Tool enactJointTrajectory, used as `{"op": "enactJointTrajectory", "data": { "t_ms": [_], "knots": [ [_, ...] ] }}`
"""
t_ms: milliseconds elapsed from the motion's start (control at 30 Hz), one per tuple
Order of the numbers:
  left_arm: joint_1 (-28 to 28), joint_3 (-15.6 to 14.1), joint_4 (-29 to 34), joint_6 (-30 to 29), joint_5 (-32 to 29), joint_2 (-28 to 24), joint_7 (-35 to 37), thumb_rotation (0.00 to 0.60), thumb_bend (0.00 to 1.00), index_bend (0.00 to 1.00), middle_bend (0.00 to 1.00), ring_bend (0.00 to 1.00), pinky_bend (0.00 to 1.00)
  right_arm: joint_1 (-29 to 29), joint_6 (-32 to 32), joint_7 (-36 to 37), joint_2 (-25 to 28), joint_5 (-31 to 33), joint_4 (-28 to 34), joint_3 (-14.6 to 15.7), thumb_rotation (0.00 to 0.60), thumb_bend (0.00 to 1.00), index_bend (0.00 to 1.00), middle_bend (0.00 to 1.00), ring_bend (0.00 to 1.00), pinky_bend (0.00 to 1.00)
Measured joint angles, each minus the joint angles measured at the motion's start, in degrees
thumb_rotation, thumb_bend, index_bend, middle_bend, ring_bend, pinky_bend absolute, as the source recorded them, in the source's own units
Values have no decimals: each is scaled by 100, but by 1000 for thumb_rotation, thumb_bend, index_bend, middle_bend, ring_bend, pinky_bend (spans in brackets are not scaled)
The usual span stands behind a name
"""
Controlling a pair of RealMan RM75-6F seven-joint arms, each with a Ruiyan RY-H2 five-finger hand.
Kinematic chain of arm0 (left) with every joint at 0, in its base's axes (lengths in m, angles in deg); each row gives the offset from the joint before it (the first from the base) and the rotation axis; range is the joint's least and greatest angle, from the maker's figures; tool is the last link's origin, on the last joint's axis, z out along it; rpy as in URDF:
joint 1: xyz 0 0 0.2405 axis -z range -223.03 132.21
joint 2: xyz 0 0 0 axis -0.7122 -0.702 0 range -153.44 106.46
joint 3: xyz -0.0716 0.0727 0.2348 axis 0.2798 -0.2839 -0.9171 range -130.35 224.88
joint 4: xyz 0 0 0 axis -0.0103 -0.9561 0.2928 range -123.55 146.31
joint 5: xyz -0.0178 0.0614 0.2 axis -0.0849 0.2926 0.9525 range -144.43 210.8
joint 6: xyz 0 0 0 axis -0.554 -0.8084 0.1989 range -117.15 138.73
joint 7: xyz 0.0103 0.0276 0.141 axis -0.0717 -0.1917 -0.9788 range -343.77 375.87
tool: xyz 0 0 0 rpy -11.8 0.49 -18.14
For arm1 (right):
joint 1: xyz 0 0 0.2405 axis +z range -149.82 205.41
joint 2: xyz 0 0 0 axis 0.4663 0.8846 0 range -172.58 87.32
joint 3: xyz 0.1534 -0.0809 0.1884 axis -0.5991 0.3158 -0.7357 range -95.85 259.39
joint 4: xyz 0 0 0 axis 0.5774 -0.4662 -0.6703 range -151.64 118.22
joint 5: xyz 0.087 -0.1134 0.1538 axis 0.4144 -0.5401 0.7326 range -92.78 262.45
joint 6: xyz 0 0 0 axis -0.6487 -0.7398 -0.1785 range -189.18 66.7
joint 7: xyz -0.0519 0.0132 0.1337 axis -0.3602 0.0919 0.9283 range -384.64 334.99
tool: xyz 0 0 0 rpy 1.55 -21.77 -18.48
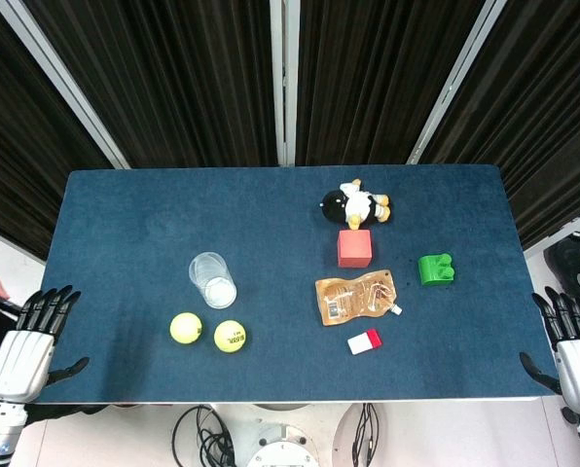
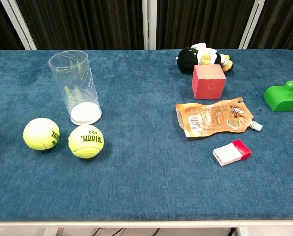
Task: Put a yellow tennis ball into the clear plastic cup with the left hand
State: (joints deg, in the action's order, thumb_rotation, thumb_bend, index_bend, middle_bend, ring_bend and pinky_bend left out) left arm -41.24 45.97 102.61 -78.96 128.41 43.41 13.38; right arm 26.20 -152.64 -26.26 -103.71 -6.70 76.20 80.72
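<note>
Two yellow tennis balls lie side by side near the table's front left: one (image 1: 185, 328) (image 2: 41, 133) further left, the other (image 1: 230, 336) (image 2: 86, 141) beside it. Just behind them stands the clear plastic cup (image 1: 212, 278) (image 2: 75, 86), upright and empty. My left hand (image 1: 32, 336) hangs off the table's left front corner, fingers spread, holding nothing. My right hand (image 1: 572, 339) hangs off the right front corner, fingers also spread and empty. Neither hand appears in the chest view.
On the blue table (image 1: 154, 214) lie a plush penguin (image 1: 356, 204) (image 2: 204, 56), a red cube (image 1: 354, 247) (image 2: 208, 81), an orange pouch (image 1: 356, 297) (image 2: 214, 117), a green block (image 1: 435, 269) (image 2: 284, 96) and a small red-and-white box (image 1: 365, 341) (image 2: 231, 152), all on the right half.
</note>
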Motion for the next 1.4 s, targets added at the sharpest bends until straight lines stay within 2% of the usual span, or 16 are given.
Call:
{"op": "enactJointTrajectory", "data": {
  "t_ms": [533, 767, 1067, 1400],
  "knots": [
    [45, -63, 27, -32, 278, -21, 41, 600, 101, 0, 0, 0, 0, 3, -47, -8, 42, -5, 76, -43, 600, 204, 0, 0, 0, 0],
    [272, -237, 72, 413, 578, 33, -34, 600, 111, 4, 0, 0, 66, 24, -30, -72, 86, 1, 155, -63, 600, 204, 0, 0, 0, 0],
    [920, -241, -70, 1304, 865, 697, -323, 600, 121, 26, 0, 0, 80, -28, -148, 1, 156, -16, 213, -70, 600, 205, 0, 0, 0, 0],
    [1362, -107, -675, 1988, 453, 1384, -218, 600, 140, 32, 0, 0, 84, -77, -210, 206, 253, 52, 153, -103, 600, 205, 0, 0, 0, 0]
  ]
}}
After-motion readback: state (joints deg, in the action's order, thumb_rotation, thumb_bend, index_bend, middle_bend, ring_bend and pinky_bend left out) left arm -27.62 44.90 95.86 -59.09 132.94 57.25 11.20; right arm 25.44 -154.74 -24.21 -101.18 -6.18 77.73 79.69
